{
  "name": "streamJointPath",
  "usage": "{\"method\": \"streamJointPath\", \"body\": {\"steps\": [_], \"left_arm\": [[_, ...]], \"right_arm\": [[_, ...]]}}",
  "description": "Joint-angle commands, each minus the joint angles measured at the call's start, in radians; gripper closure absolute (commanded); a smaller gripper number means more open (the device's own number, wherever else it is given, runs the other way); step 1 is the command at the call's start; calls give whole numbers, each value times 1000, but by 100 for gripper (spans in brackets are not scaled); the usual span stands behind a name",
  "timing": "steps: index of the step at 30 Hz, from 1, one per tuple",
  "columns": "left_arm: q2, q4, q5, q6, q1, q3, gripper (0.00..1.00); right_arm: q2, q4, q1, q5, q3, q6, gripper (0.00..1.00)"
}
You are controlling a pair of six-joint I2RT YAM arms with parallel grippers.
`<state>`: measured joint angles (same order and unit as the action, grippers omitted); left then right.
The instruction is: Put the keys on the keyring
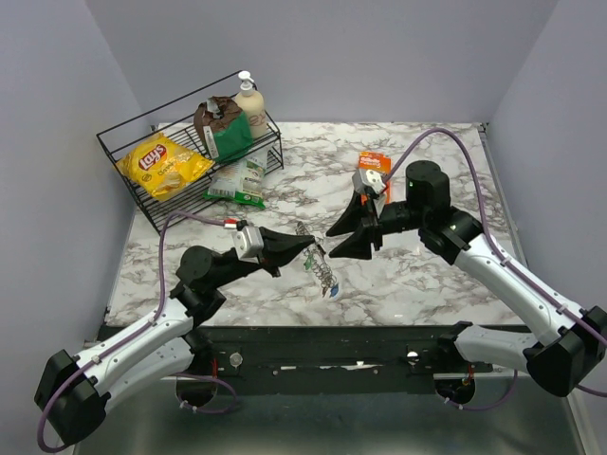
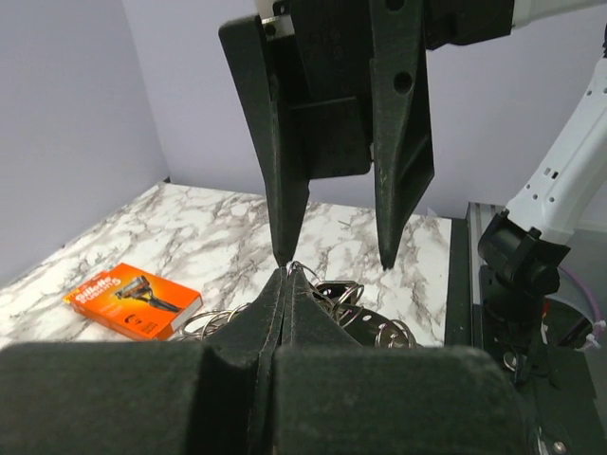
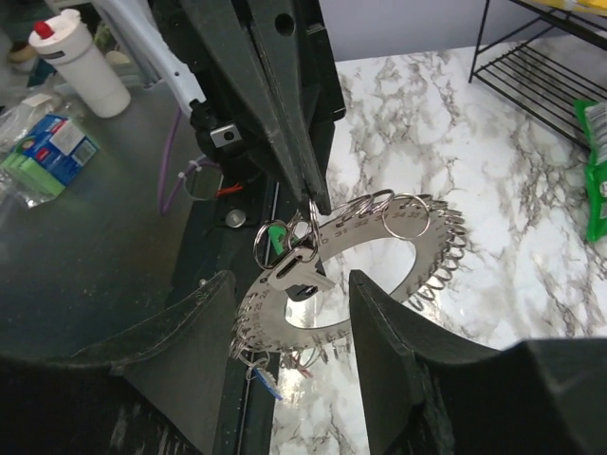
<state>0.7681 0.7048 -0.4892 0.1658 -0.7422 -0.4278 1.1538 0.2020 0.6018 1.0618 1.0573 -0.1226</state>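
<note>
Keyring (image 3: 353, 227) seemingly pinched, left gripper (image 2: 287, 275) closed

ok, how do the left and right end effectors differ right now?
The left black end effector has its jaws shut; the right black end effector has its jaws open. The left pinches the silver toothed metal keyring; the right faces it, gripping nothing. Both have black tapered fingers, tips close together.
</note>
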Motion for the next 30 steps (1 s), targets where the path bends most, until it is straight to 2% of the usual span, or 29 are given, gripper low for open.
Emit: {"method": "streamJointPath", "body": {"steps": [1, 6, 16, 21, 27, 30], "left_arm": [[-7, 125, 14, 1, -5, 1, 100], [-6, 102, -14, -20, -5, -9, 100], [-7, 68, -43, -40, -5, -20, 100], [-4, 73, -52, -38, -5, -25, 100], [7, 68, -61, -45, -5, -34, 100], [11, 68, -69, -46, -5, -37, 100]], "right_arm": [[26, -19, -2, 70, 27, 12, 41], [53, -24, -2, 49, 43, 44, 46], [47, -72, -2, 35, 52, 109, 47], [57, -105, -2, 47, 53, 152, 51], [70, -105, -2, 40, 53, 158, 58], [80, -105, -2, 41, 52, 163, 68]]}}
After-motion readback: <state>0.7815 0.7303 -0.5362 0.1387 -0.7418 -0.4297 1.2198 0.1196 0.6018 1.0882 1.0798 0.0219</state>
